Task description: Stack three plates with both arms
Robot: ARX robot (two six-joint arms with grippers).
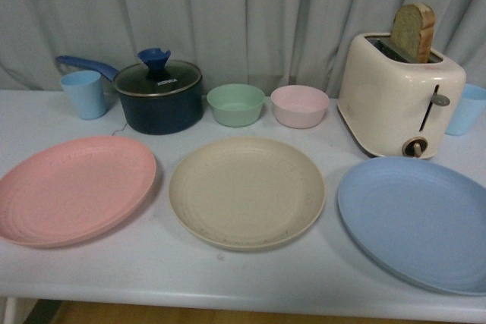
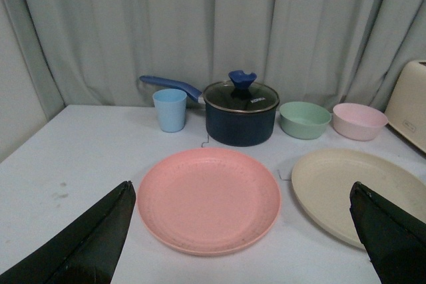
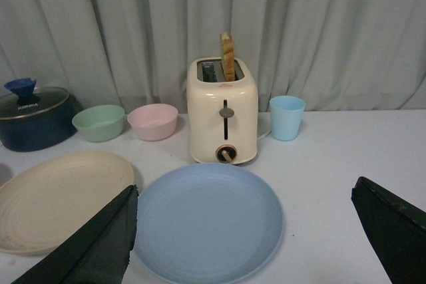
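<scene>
Three plates lie side by side on the white table: the pink plate at the left, the beige plate in the middle, the light blue plate at the right. Neither arm shows in the front view. In the left wrist view my left gripper is open and empty, held above and short of the pink plate, with the beige plate beside it. In the right wrist view my right gripper is open and empty over the near side of the blue plate.
Behind the plates stand a blue cup, a dark lidded pot, a green bowl, a pink bowl, a cream toaster holding bread, and another blue cup. A grey curtain hangs behind the table.
</scene>
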